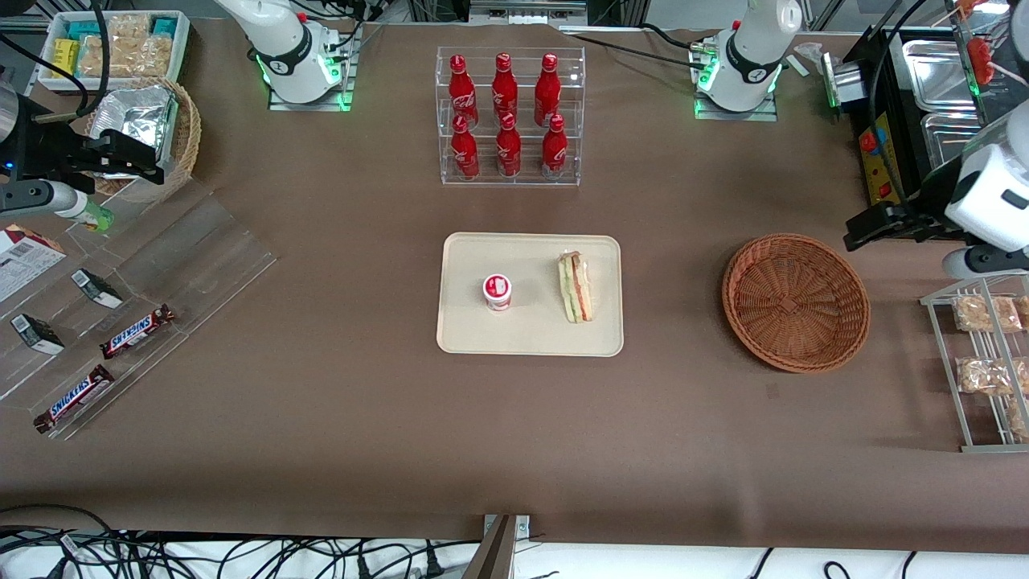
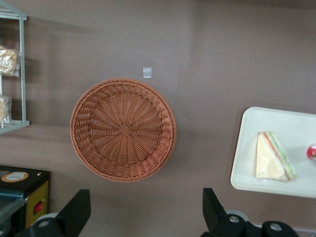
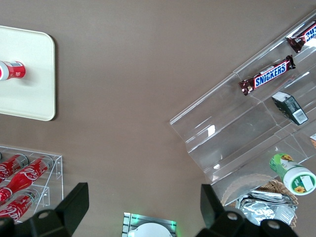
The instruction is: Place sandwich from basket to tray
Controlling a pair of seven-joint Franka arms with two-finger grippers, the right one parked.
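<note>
The sandwich (image 1: 575,287) lies on the tray (image 1: 530,338), on the part of the tray nearest the working arm's end of the table (image 1: 514,434). It rests on its side with the red, green and yellow filling layers facing toward the small red-and-white cup (image 1: 497,292), which stands upright on the same tray and apart from the sandwich. In the left wrist view the sandwich (image 2: 274,157) lies just inside the tray's (image 2: 247,168) rim.

The basket (image 1: 796,301) sits on the table toward the working arm's end, well apart from the tray. The left wrist view shows its woven floor (image 2: 123,130) bare, with nothing in it.

The left gripper (image 1: 872,227) hangs above the table near the working arm's edge, beside the basket and slightly farther from the front camera than the basket's centre. In the left wrist view the gripper (image 2: 145,210) has its two fingers (image 2: 79,210) spread wide, holding nothing, with bare table between them and the basket's rim nearby.

A clear rack of red bottles (image 1: 508,112) stands farther from the front camera than the tray. A wire rack with bagged snacks (image 1: 985,354) stands at the working arm's edge of the table. Chocolate bars (image 1: 137,331) lie on a clear stepped display toward the parked arm's end.
</note>
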